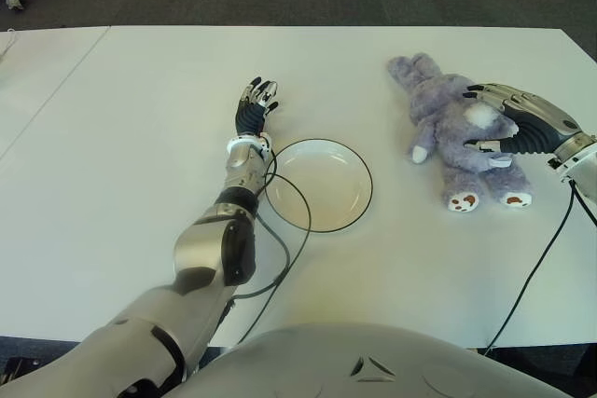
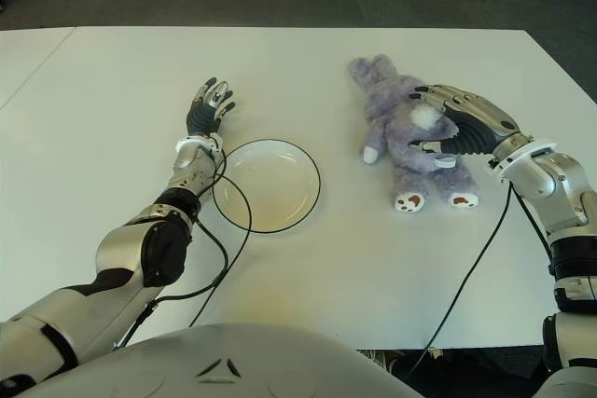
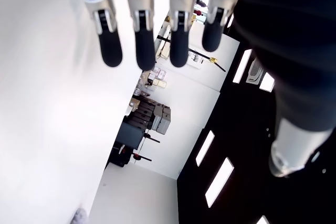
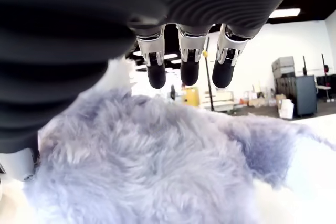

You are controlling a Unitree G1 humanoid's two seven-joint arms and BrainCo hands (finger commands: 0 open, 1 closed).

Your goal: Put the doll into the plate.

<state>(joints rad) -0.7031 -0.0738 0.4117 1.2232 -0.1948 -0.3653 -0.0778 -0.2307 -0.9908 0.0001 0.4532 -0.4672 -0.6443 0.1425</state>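
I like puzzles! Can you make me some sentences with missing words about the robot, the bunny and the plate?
1. The purple bunny doll lies on the ____ table.
2. The plate has ____ in it.
3. The robot's ____ hand is over the doll, its fingers open.
4. The left hand shows beside the plate, holding ____.

Missing words: white; nothing; right; nothing

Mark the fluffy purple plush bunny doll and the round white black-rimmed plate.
Fluffy purple plush bunny doll (image 1: 446, 133), left eye view, belly.
Round white black-rimmed plate (image 1: 326, 185), left eye view, bare centre.
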